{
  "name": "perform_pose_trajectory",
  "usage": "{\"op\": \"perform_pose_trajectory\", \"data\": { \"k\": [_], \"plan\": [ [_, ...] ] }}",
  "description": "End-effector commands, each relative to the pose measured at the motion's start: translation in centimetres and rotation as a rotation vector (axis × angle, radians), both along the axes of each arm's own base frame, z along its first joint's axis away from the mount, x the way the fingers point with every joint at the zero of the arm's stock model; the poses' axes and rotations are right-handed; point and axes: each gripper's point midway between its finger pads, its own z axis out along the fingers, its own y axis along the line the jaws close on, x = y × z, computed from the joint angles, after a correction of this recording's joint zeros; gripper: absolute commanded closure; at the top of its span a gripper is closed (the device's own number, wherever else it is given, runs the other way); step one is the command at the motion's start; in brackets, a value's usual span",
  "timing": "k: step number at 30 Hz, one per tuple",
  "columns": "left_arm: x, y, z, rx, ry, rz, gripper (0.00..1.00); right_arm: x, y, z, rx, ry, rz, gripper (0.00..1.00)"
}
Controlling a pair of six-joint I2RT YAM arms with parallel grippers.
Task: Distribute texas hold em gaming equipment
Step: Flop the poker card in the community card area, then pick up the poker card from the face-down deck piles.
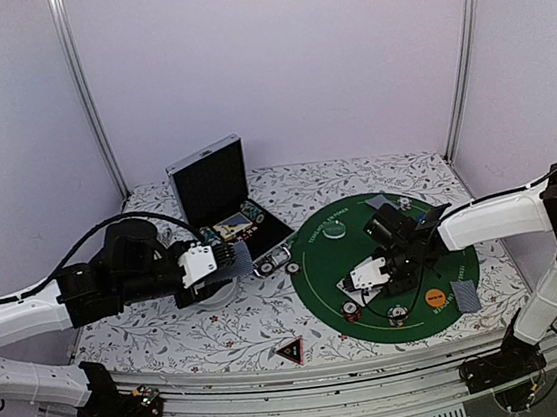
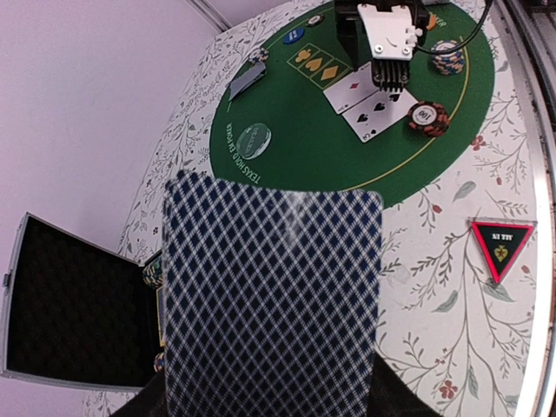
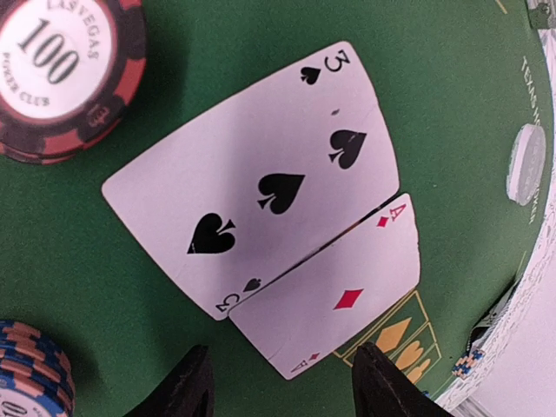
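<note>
A blue diamond-backed playing card point(image 2: 274, 304) fills the left wrist view, and my left gripper point(image 1: 222, 262) holds its lower end, left of the green mat point(image 1: 413, 326). On the mat lie two face-up cards, the three of spades point(image 3: 261, 182) and the ace of diamonds point(image 3: 347, 291). My right gripper point(image 3: 282, 387) hovers open just above their near edge, with nothing between its fingers point(image 3: 193, 387). A "100" poker chip point(image 3: 61, 65) and a blue-orange chip stack point(image 3: 30, 369) lie beside them. The black red-edged triangle point(image 1: 290, 351) sits near the table's front.
An open black case point(image 1: 210, 181) stands at the back left with chips in a tray point(image 1: 240, 223) in front of it. A white bowl point(image 1: 218, 292) sits under my left gripper. An orange disc point(image 1: 435, 297), a face-down card point(image 1: 464, 294) and a clear disc point(image 1: 334, 228) lie on the mat.
</note>
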Motion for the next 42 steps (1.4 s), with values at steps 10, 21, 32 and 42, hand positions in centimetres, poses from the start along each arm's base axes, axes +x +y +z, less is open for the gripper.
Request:
{"op": "perform_pose_trajectory", "data": {
  "k": [10, 21, 32, 42],
  "plan": [
    [-0.2, -0.1, 0.9, -0.029, -0.027, -0.014, 0.46, 2.0, 10.3, 24.5, 0.97, -0.198, -0.076, 0.01],
    [-0.1, -0.1, 1.0, -0.033, -0.033, -0.01, 0.47, -2.3, 20.8, 29.0, 1.461, 0.597, -0.182, 0.01],
    [0.0, -0.1, 1.1, -0.035, -0.037, -0.006, 0.47, -3.4, 27.3, 22.9, 1.326, 0.694, -0.244, 0.01],
    [0.0, -0.1, 1.0, -0.034, -0.035, -0.004, 0.47, -1.8, 28.2, 20.2, 1.269, 0.666, -0.339, 0.07]
  ]
}}
